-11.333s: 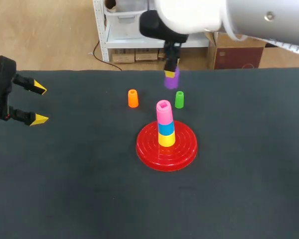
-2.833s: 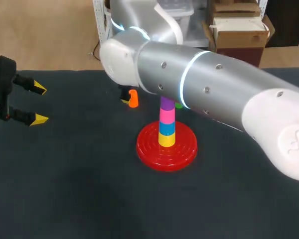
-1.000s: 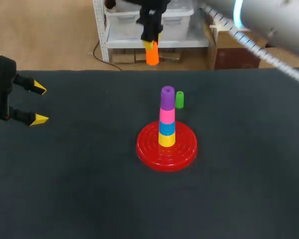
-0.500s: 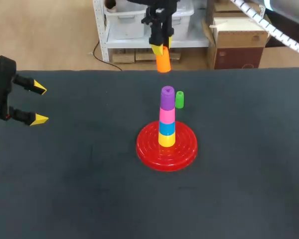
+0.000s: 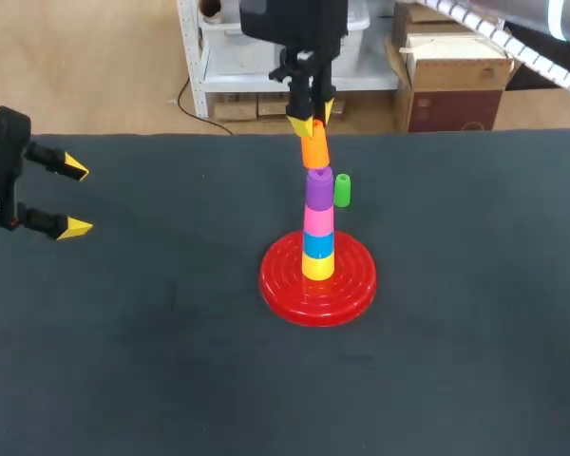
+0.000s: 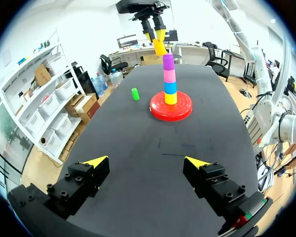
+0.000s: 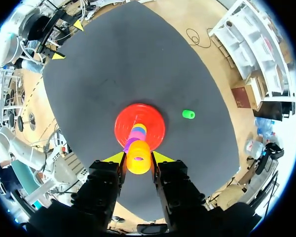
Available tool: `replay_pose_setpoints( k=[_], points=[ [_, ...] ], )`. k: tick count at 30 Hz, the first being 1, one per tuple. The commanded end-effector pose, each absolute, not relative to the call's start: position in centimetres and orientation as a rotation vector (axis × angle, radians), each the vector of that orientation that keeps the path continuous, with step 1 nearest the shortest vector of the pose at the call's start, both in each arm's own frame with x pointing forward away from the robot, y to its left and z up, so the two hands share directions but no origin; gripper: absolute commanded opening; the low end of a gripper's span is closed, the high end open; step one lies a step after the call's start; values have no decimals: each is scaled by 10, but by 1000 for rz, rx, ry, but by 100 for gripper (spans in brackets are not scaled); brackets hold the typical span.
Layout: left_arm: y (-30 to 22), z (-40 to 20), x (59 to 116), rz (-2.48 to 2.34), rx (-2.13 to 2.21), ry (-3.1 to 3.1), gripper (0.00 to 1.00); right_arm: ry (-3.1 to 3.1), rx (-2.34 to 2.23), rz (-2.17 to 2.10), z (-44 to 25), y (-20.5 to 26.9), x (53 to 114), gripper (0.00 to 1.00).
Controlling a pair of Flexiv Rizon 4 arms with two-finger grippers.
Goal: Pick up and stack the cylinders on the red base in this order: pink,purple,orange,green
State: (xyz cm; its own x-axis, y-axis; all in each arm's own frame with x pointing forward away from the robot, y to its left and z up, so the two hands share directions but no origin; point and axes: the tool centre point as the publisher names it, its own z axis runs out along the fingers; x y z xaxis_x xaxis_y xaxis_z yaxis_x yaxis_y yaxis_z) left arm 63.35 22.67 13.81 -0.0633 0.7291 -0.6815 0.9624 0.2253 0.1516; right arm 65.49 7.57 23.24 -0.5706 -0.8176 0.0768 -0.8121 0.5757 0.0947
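On the red base [image 5: 285, 283] [image 6: 182, 111] [image 7: 153, 120] stands a stack of yellow, blue, pink and purple cylinders; the purple cylinder [image 5: 318, 189] [image 6: 168, 61] is on top. My right gripper [image 5: 310, 121] [image 7: 138, 157] is shut on the orange cylinder [image 5: 314, 149] [image 7: 138, 157] [image 6: 160, 48], held just above the purple one. The green cylinder [image 5: 342, 190] [image 6: 135, 94] [image 7: 188, 114] stands on the table right behind the stack. My left gripper [image 5: 72, 198] [image 6: 146, 162] hangs open over the table's left edge, far from the stack.
The dark table [image 5: 152, 361] carries only the base, the stack and the green cylinder. My right arm comes in from the upper right, above the table's far edge.
My right gripper has carried the orange cylinder from behind the table's far edge forward and slightly up, to just over the purple cylinder. The left arm has stayed still.
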Motion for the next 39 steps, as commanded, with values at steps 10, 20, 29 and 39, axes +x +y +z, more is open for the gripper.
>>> replay_pose_setpoints(
  k=[10, 20, 29, 39],
  points=[
    [227, 137, 633, -454, 1557, 1844, 100, -2862, 1460, -216, 232, 70, 645, 0],
    [227, 137, 633, -454, 1557, 1844, 100, -2865, 1455, -197, 238, 70, 635, 0],
    [227, 137, 633, -454, 1557, 1844, 100, -2859, 1420, -190, 233, 65, 632, 0],
    [227, 137, 633, -454, 1557, 1844, 100, -2835, 1422, -203, 222, 71, 630, 0]
  ],
)
